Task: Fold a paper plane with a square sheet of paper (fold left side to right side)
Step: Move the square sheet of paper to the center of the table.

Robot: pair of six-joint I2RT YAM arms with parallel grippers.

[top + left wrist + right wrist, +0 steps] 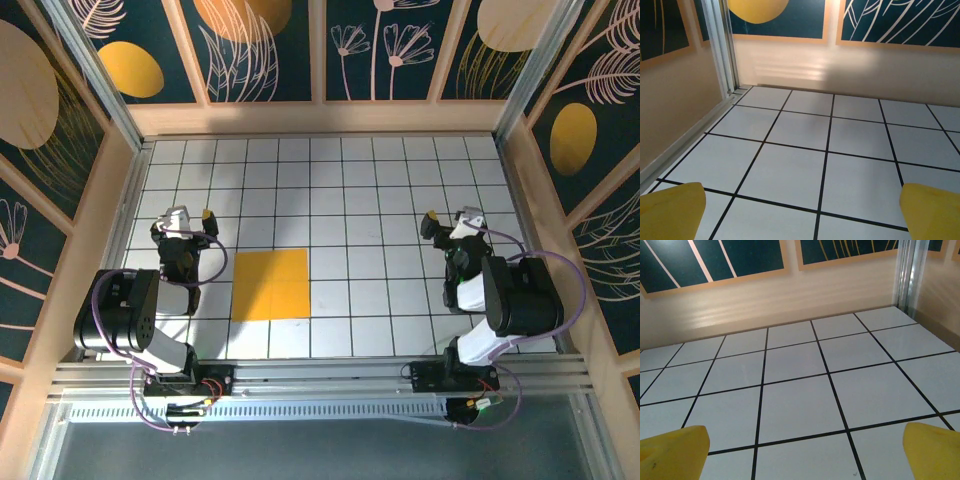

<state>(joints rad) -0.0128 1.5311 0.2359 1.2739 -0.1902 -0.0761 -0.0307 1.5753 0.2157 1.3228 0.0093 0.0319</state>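
- Square sheet of paper [270,285] — yellow-orange, lying flat and unfolded on the tiled table [380,200], left of the middle and towards the near edge; its sides run along the grid lines.
- Left gripper [186,220]: poised over the tiles just beyond and to the left of the sheet's far left corner, apart from the paper and pointing towards the far wall [320,115]. Jaws spread wide, nothing between them.
- Left wrist view: two yellow fingertips [671,211] sit at the bottom corners, with bare white tiles and black grid lines between them; the left side wall [675,110] rises close by.
- Right gripper [452,220]: over the right part of the table, well apart from the sheet, also pointing towards the far wall. Jaws released and wide, holding nothing.
- Right wrist view: yellow fingertips [673,452] at the bottom corners, with bare tiles between them.
- Surroundings — dark blue wall panels [265,50] with pale leaf drawings and yellow-orange ovals enclose the table on three sides; a metal rail [320,375] along the near edge carries both arm bases.
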